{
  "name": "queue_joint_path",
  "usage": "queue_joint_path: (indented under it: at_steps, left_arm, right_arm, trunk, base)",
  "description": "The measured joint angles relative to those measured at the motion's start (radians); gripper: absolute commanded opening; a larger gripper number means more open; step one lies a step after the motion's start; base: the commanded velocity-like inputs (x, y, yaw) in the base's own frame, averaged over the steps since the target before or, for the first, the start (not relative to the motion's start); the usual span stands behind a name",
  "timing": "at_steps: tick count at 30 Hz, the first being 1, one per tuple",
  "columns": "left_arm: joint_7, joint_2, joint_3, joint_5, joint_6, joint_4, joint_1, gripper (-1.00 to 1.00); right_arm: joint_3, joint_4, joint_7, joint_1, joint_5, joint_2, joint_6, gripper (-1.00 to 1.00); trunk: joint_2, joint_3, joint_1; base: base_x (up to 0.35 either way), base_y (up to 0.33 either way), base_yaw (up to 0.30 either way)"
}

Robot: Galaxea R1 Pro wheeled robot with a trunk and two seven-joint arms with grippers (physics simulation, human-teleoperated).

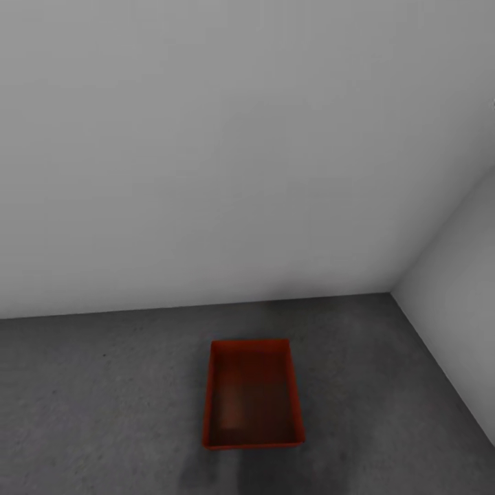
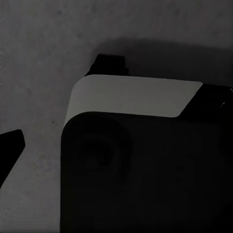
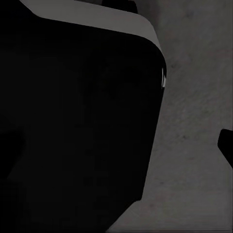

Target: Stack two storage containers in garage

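One orange-red rectangular lidless storage container is seen upright on the dark grey mottled concrete floor, near the pale grey walls' corner; gripper states cannot be told.

Head camera high, facing down into a wall corner, both wrist cameras close above robot base, all sharing concrete floor.

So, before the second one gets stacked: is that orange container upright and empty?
Upright and empty: the storage container sits flat on the concrete floor, open top up, bare bottom showing.
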Motion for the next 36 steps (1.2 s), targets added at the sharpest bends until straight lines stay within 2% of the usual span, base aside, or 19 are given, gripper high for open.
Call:
queue_joint_path:
  at_steps: [8,15,36]
  left_arm:
    - [0.001,0.0,0.0,-0.001,0.0,0.0,0.005,1.0]
    - [0.003,0.004,0.0,0.0,-0.002,0.0,0.005,1.0]
    - [0.002,-0.001,-0.001,-0.003,0.0,0.0,0.005,1.0]
  right_arm:
    - [0.0,0.0,0.001,0.002,-0.001,0.002,-0.007,1.0]
    - [0.0,0.0,0.022,0.003,-0.001,0.004,-0.015,1.0]
    - [0.0,0.0,0.029,0.006,-0.001,0.004,-0.027,1.0]
  trunk:
    - [0.056,0.025,-0.031]
    - [0.056,0.028,-0.031]
    - [0.056,0.061,-0.031]
  base:
    - [0.0,0.0,0.0]
    - [0.0,0.0,0.0]
    - [0.0,0.0,0.0]
